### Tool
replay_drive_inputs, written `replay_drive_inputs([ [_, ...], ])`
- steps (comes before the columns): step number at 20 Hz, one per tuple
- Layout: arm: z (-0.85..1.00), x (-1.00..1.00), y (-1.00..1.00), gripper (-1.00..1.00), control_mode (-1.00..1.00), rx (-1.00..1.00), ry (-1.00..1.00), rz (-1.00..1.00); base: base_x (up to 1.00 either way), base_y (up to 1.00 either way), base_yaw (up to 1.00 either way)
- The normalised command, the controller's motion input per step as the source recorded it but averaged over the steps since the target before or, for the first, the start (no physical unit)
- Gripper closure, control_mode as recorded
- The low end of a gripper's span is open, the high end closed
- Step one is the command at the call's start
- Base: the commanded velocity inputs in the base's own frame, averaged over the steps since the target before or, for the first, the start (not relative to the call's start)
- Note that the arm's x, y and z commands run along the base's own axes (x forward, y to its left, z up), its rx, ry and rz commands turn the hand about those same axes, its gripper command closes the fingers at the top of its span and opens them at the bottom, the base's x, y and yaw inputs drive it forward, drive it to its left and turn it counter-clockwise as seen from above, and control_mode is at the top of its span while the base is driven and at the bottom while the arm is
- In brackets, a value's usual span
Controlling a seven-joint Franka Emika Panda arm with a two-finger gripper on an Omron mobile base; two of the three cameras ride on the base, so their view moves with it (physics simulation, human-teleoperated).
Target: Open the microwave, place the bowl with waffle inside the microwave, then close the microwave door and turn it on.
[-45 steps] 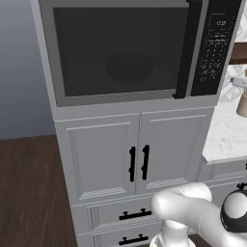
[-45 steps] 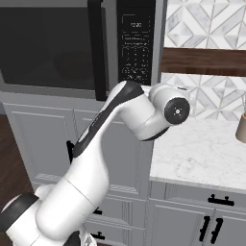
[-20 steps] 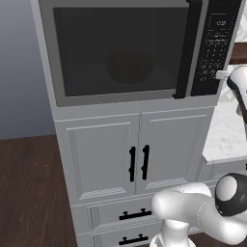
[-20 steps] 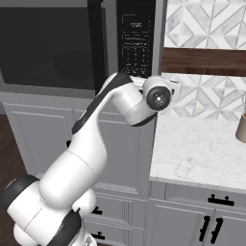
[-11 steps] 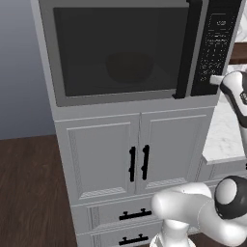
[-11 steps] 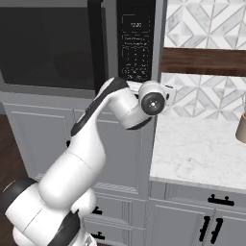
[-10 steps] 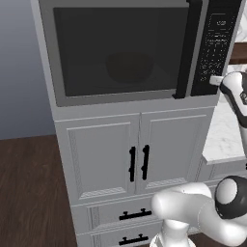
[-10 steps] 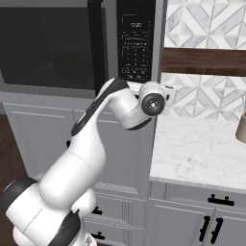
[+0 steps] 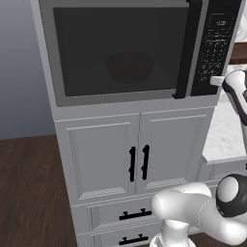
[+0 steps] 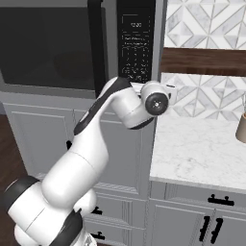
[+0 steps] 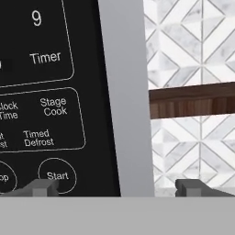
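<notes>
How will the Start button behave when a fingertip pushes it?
Probably stiff: the Start button looks printed flat on the black keypad, with no raised cap. The glossy panel may be slippery, so a finger could skid. The built-in microwave likely won't shift.

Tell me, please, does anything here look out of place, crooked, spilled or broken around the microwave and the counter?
Nothing stands out. The microwave door sits shut and flush, with the bowl dimly visible behind the glass. The keypad looks intact, and the open gripper has one fingertip by its Start button. The marble counter shows no spill.
</notes>
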Motion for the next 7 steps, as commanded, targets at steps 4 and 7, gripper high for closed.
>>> replay_drive_inputs([
  [4, 0.00, 0.13, 0.00, -1.00, -1.00, 0.00, 0.00, 0.00, 0.00, 0.00, 0.00],
  [7, 0.00, -0.01, 0.00, -1.00, -1.00, 0.00, 0.00, 0.00, 0.00, 0.00, 0.00],
])
